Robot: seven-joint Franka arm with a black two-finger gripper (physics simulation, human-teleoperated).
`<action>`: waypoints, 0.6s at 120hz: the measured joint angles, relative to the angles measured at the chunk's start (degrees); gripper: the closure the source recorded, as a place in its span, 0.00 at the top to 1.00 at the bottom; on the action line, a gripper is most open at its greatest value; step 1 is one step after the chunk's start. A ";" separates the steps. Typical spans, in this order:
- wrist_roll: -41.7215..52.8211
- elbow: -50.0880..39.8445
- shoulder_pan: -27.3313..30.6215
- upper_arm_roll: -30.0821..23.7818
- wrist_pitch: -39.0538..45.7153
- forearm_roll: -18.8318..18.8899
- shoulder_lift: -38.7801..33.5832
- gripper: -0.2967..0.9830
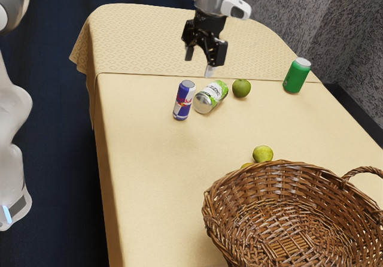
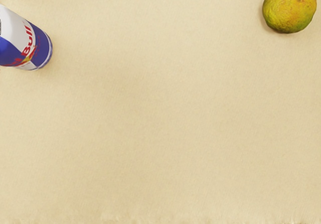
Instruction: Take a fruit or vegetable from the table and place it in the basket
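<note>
Black gripper (image 1: 199, 62), up above the table (image 1: 149, 159), fingers parted wide, nothing between them. Empty-handed; step in hand looks like picking a fruit and lining up on it. Nearest things: blue can (image 1: 184, 100), upright; next to it a green-and-white can (image 1: 211, 96) on its side; just beside that, a dark green fruit (image 1: 242, 88). Standing green can (image 1: 296, 75) is further off, toward the exterior view's right. Further out, a yellow-green fruit (image 1: 263, 154) sits close to the basket (image 1: 239, 189), plus a sliver of another fruit (image 1: 246, 164) at the rim. Wrist view has a mottled orange-green fruit (image 2: 290, 8) well apart from the blue can; can't say for sure which one it matches. All fruit seen is on the table, outside the basket. Doing it well: settle on one fruit, center over it while high, then drop straight down, fingers astride its widest part, close gently since round skin may roll or squirt out. Dark green one: turn the fingers so neither lands on the lying can, which could roll. Fruit by the basket: shorter carry, but mind the rim going down. Lift clear of the wicker wall, release low over the middle.
</note>
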 joint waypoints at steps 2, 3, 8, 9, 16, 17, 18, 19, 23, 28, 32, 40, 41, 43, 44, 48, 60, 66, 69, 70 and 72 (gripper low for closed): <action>-0.94 -0.01 -0.14 0.01 -0.30 -0.07 0.11 0.77; -1.40 -0.01 -0.19 0.02 -0.44 -0.10 0.17 0.77; -3.63 0.01 -0.33 0.04 -1.06 -0.19 0.37 0.77; -4.05 0.02 -0.34 0.03 -1.17 -0.20 0.39 0.77; -6.90 0.04 -0.43 -0.04 -1.79 -0.46 0.53 0.77; -7.28 0.05 -0.43 -0.05 -1.86 -0.58 0.56 0.77; -7.67 0.06 -0.42 -0.04 -1.89 -0.69 0.70 0.77; -8.04 0.08 -0.41 -0.04 -1.92 -0.80 0.83 0.77; -9.54 0.11 -0.33 -0.02 -1.96 -1.15 1.37 0.77; -11.41 0.13 -0.39 -0.09 -2.00 -1.48 1.70 0.77; -12.92 0.13 -0.49 -0.13 -2.02 -1.83 1.81 0.77; -17.38 0.14 -0.39 -0.53 -1.96 -2.98 2.07 0.77; -18.16 0.14 -0.32 -0.71 -1.94 -3.09 2.11 0.77; -19.94 0.14 -0.32 -0.97 -1.90 -3.34 2.16 0.77; -20.88 0.16 -0.35 -1.05 -1.88 -3.54 2.18 0.77; -24.69 0.40 -0.35 -1.25 -1.72 -4.32 2.34 0.77; -37.93 5.00 0.11 -1.39 -1.03 -5.65 5.81 0.77; -43.91 11.01 1.43 -1.29 -0.79 -5.93 10.54 0.77; -46.70 14.16 2.27 -1.27 -0.68 -6.00 13.51 0.77; -47.61 15.07 2.55 -1.27 -0.64 -6.03 14.49 0.77; -49.36 16.69 3.12 -1.31 -0.55 -6.09 16.34 0.77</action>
